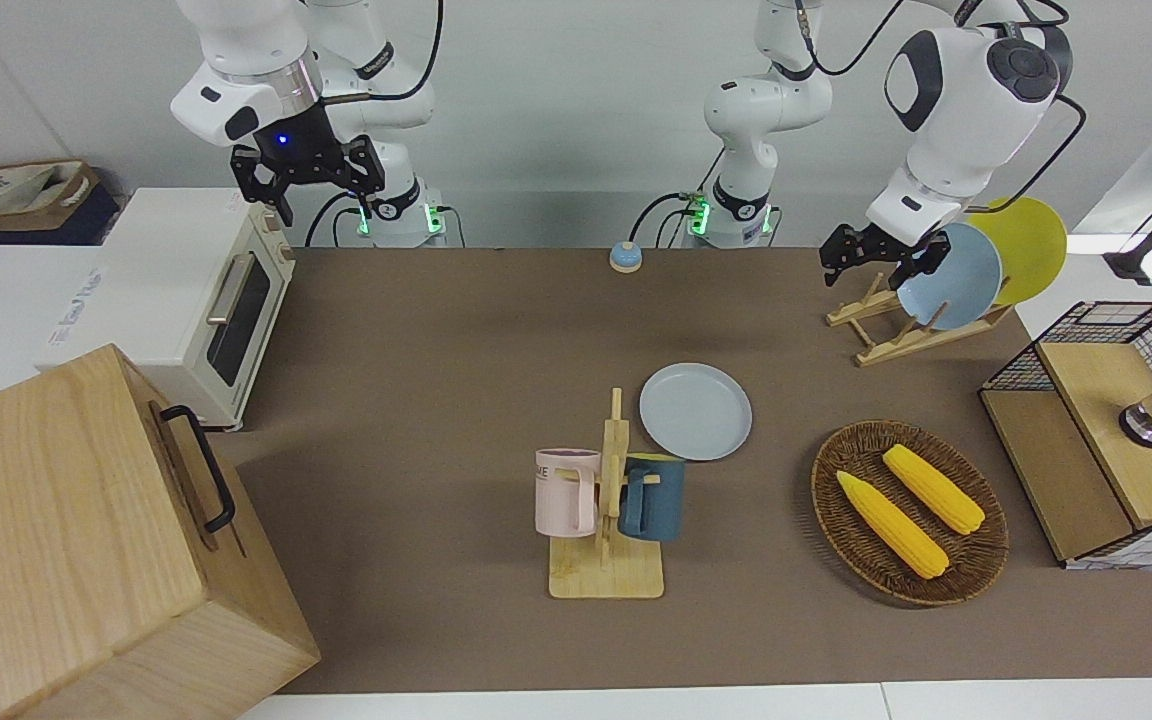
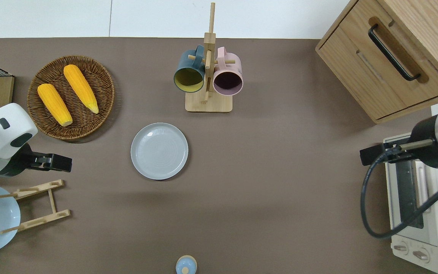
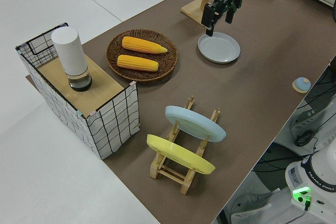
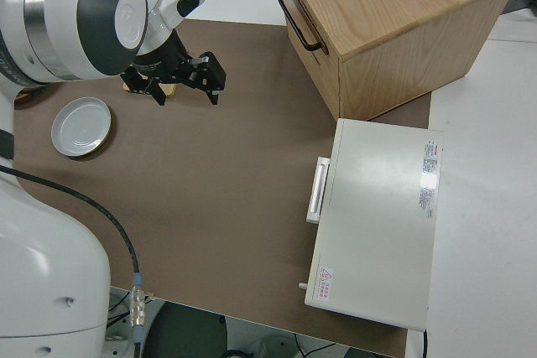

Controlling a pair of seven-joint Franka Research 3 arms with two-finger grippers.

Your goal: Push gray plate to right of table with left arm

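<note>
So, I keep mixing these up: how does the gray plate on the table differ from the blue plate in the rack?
The gray plate lies flat on the table; the blue plate stands on edge in the wooden rack. The gray one is paler, the other bluer. Both are round and shallow.

Table (image 2: 280,171) bears gray plate (image 2: 159,151), basket (image 2: 101,82), mug rack (image 2: 208,104).

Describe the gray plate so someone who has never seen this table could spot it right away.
Start at the wooden mug stand holding a pink and a dark blue mug, midway along the brown table. The gray plate lies flat on the table just nearer to the robots than that stand. Unlike the light-blue plate and yellow plate, it stands in no rack.
</note>
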